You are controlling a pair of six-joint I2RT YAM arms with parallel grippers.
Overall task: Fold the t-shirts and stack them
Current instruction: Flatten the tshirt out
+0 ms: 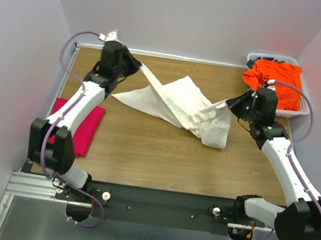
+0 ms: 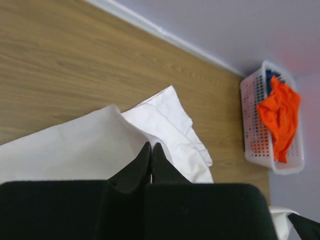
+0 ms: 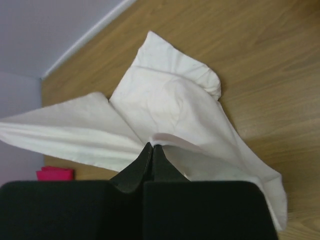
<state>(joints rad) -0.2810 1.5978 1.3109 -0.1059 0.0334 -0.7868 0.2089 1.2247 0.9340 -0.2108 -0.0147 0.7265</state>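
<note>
We hold the large cream-white soft cloth t-shirt strung between both arms over the wood-grain counter. The left gripper is clamped shut on one edge at the far left, and the right gripper is pinched tight on another edge toward the right. The middle sags, and its lower folds drape onto the counter. The cloth looks light, limp and matte and creases wherever it hangs free, so we judge it best held at hems or corners and drawn taut. A magenta-pink cloth t-shirt lies folded flat at the counter's left edge. A bright orange cloth t-shirt sits crumpled in the white plastic lattice basket at the far right corner.
</note>
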